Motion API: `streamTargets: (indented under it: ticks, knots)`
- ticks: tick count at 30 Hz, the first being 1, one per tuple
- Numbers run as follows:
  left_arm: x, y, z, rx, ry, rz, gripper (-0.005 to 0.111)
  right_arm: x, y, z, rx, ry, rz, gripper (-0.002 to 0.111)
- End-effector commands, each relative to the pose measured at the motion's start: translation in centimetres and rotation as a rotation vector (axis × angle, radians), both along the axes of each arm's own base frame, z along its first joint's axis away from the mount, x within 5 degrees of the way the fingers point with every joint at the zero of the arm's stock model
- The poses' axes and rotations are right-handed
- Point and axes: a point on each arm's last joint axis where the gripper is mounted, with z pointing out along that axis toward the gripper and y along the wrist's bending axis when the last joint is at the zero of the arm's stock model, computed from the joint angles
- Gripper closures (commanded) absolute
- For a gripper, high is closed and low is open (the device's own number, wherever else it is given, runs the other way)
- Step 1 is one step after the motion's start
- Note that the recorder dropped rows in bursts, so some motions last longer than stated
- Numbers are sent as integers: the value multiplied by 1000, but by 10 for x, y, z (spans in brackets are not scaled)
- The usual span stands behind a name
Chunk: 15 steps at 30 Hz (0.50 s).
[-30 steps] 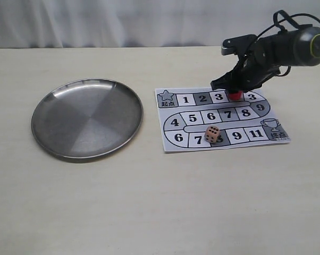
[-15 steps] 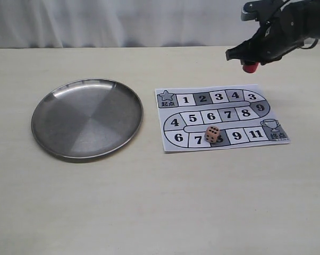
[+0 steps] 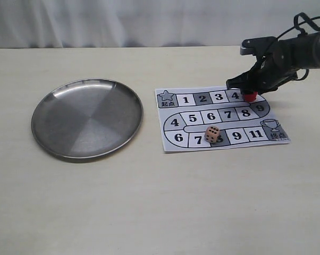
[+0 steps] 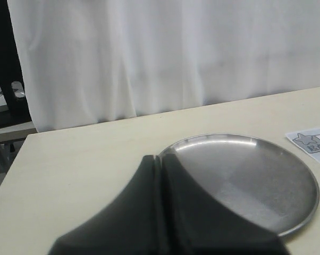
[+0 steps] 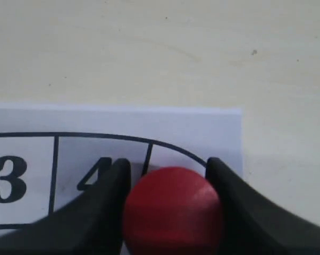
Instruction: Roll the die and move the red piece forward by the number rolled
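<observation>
Right wrist view: red piece [image 5: 173, 210] gripped between the jaws.

The black right gripper [image 3: 249, 91] covers the top of the small red cylinder peg [image 3: 250, 97] between its fingers, and the peg hides the number of the square beneath it on the printed paper game board [image 3: 194, 118]. The right wrist view cuts off the peg's base. The black left gripper [image 4: 161, 159], fingers pressed together, hides the near rim of the round steel plate [image 4: 245, 180].
</observation>
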Motion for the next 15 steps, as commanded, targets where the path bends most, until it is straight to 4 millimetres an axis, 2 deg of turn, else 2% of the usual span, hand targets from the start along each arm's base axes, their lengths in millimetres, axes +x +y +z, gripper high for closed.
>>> streamTargets:
  ticks: [1, 11, 15]
  knots:
    - [0, -1, 0, -3, -9, -10, 107, -4, -2, -11, -5, 54, -7, 104]
    - [0, -1, 0, -3, -9, -10, 107, -4, -2, -8, -6, 53, -8, 104]
    - [0, -1, 0, -3, -9, -10, 107, -7, -3, 17, -10, 29, -12, 104]
